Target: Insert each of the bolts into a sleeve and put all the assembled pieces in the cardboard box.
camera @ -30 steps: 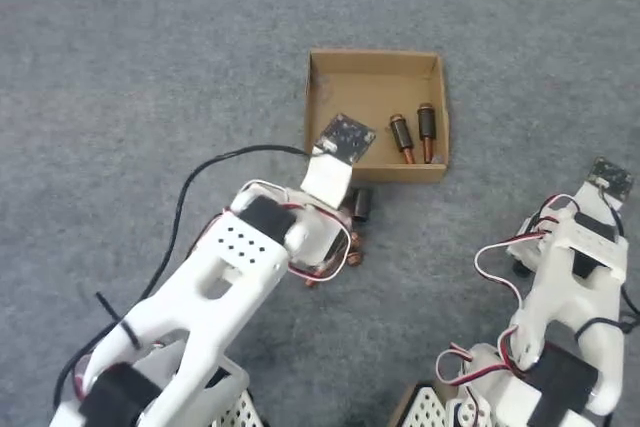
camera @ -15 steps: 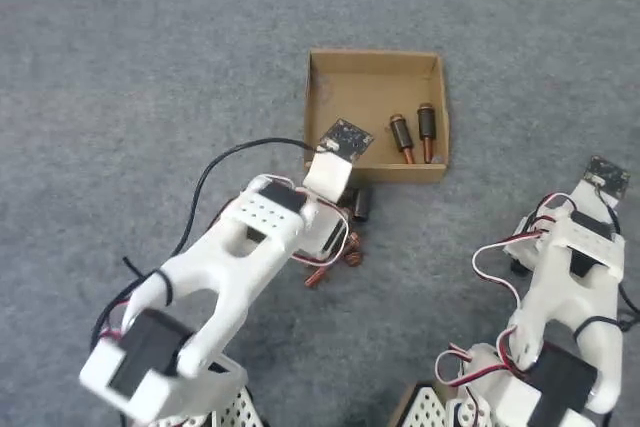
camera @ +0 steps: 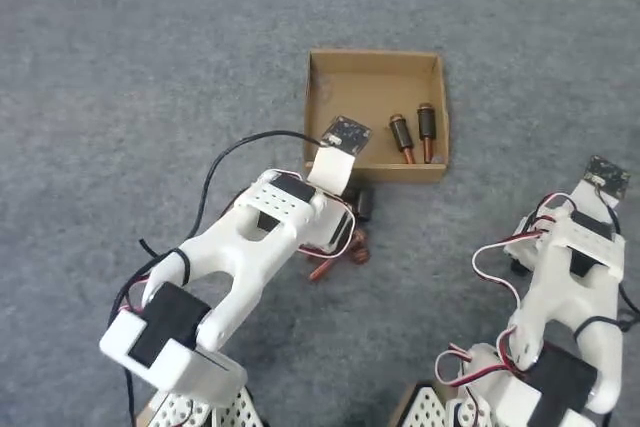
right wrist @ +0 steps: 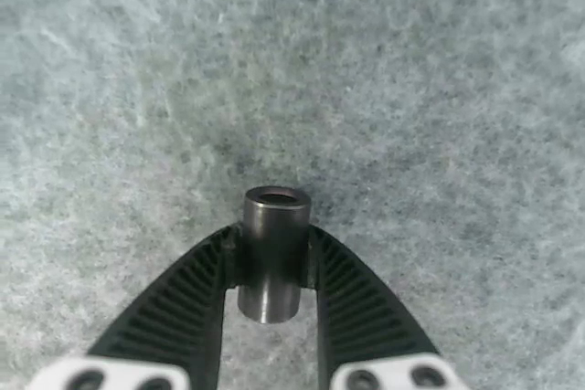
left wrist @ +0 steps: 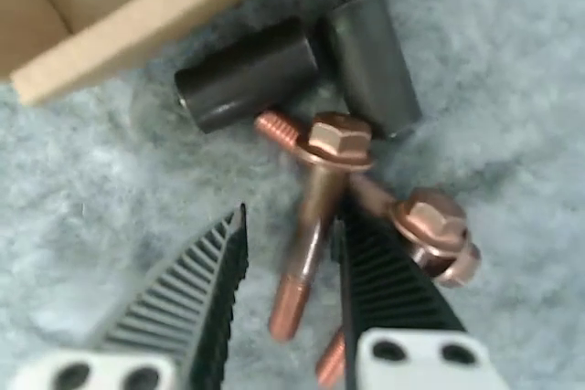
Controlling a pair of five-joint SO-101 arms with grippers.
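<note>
Left gripper [left wrist: 291, 224] is open, jaws either side of a copper bolt [left wrist: 313, 216] lying on the table [left wrist: 512, 61]; not clamped. Second bolt [left wrist: 431, 228] lies crossed under the first. Two loose dark sleeves, first sleeve [left wrist: 247, 75] and second sleeve [left wrist: 370, 61], lie touching just past the bolt heads, the first sleeve close to the cardboard box [left wrist: 137, 34] wall.

High view: the pile sits at frame centre, just below the box's front wall, left arm [camera: 250, 257] over it. The box, upper centre, has two assembled pieces [camera: 402, 137] side by side at its right end.

Right gripper [right wrist: 271, 239] is closed on a held sleeve [right wrist: 271, 258], bore end visible. Right arm [camera: 570, 277] is at lower right, well apart from the box.
</note>
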